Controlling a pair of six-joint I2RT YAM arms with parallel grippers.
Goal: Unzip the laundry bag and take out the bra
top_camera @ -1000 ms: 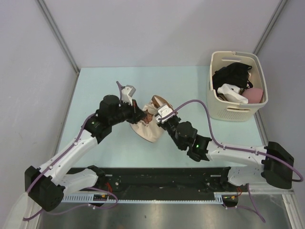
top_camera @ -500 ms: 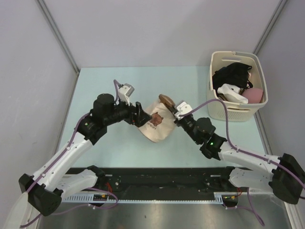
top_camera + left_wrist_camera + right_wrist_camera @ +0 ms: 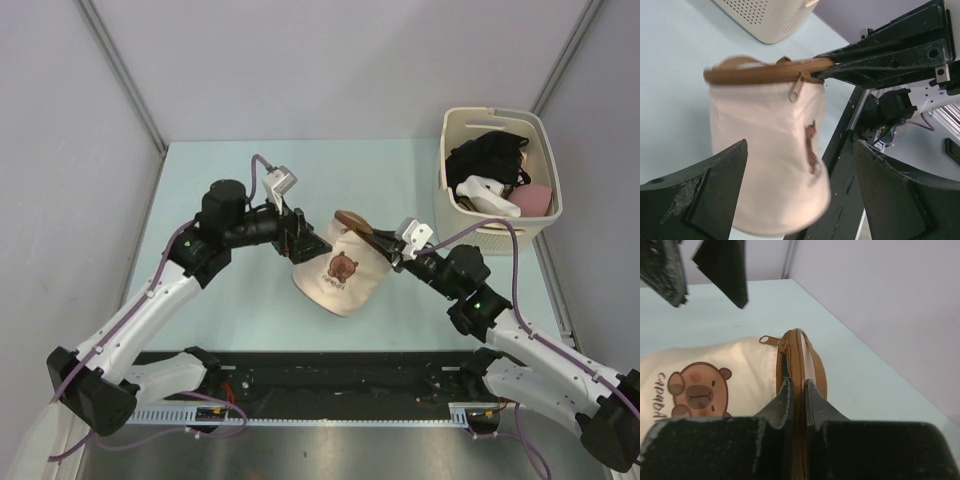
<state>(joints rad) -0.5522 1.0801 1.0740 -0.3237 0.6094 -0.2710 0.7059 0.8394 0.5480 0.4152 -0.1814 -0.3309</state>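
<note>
The laundry bag (image 3: 338, 270) is a cream cloth drum with a brown bear-like print and is held tilted above the table's middle. My right gripper (image 3: 388, 246) is shut on its brown zipper rim (image 3: 801, 355), which runs up between the two fingers. The zipper looks closed, and its pull (image 3: 765, 339) hangs off the rim's far end. My left gripper (image 3: 300, 236) stands open at the bag's left side. Its fingers straddle the bag's body (image 3: 767, 150) without pressing it. The bra is hidden.
A rigid cream plastic basket (image 3: 497, 236) stands at the table's right rear, holding black, white and pink garments. Grey walls close in the table at the left, back and right. The black rail of the arm bases (image 3: 340, 375) runs along the near edge.
My left gripper has let go of the bag and opened wide. The right gripper, still shut on the rim, has drawn the bag to the right.
</note>
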